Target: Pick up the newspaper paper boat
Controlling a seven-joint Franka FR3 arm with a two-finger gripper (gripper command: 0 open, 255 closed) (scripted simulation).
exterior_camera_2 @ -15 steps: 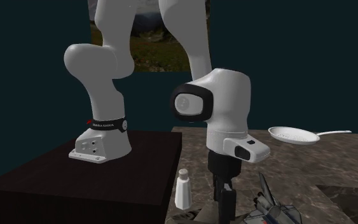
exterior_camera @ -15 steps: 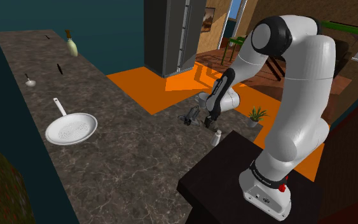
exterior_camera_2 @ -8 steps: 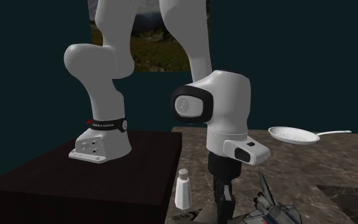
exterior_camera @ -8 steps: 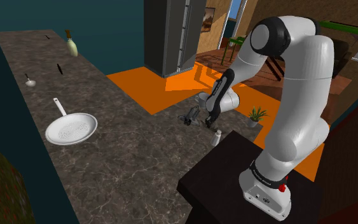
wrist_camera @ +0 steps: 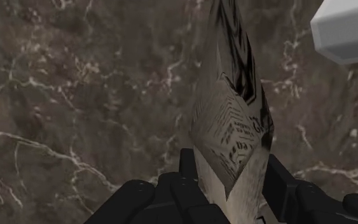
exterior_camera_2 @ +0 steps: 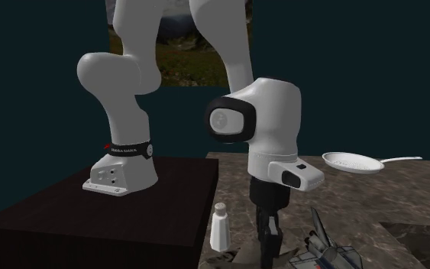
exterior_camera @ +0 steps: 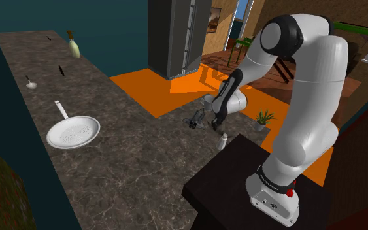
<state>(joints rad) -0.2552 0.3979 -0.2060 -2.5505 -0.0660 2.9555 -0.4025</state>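
Observation:
The newspaper paper boat (wrist_camera: 231, 127), folded from printed paper, rests on the dark marble counter (exterior_camera: 130, 163) near the counter's right edge in the shoulder view. My black gripper (wrist_camera: 231, 172) points straight down and clasps one end of the boat between its two fingers (wrist_camera: 187, 164). In the shoulder view the boat (exterior_camera: 195, 120) shows at the gripper's fingertips. In the second exterior view the boat (exterior_camera_2: 324, 252) lies at the gripper's fingertips, low on the counter.
A white shaker (exterior_camera: 223, 140) stands close beside the gripper, against the dark stand (exterior_camera: 241, 183). A white frying pan (exterior_camera: 73, 132) lies farther left on the counter, and a bottle (exterior_camera: 74, 46) stands at the far end. Past the counter's edge is orange floor (exterior_camera: 143, 88).
The fingers have closed from open onto the boat's end. The hand has since shifted up very slightly; the boat has hardly moved.

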